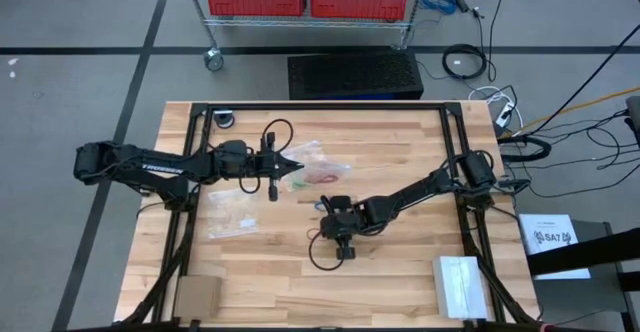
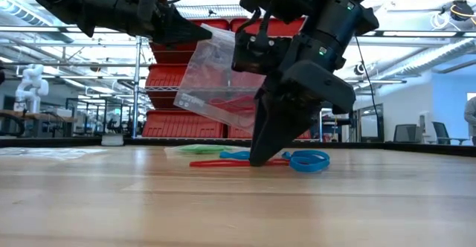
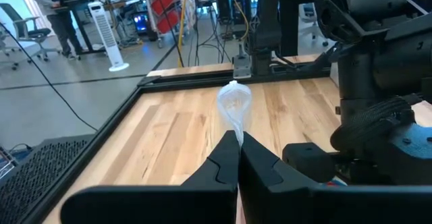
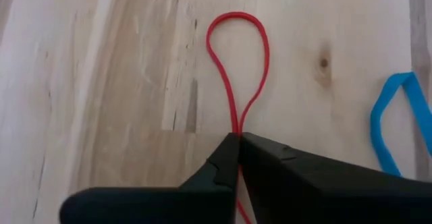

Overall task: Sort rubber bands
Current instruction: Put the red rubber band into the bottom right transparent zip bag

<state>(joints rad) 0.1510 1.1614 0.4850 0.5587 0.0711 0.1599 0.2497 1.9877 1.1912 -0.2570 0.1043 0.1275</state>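
Observation:
A red rubber band lies on the wooden table, and my right gripper is shut on it at the table's middle. A blue rubber band lies just beside it. My left gripper is held above the table and shut on a clear plastic bag with red bands inside. In the low view, a green band lies farther back on the table. My left gripper pinches the clear bag by an upper edge between its two fingers, reaching nearly level from the table's left. The bag hangs slanting beyond the fingertips, clear of the table. My right gripper pinches the red band where its two strands run together. Its fingers slant down from the table's right, tips at the tabletop. The band's loop lies flat on the wood beyond the fingertips.
More clear bags lie flat left of centre. A white box sits at the near right and a cardboard piece at the near left. A black frame runs around the table.

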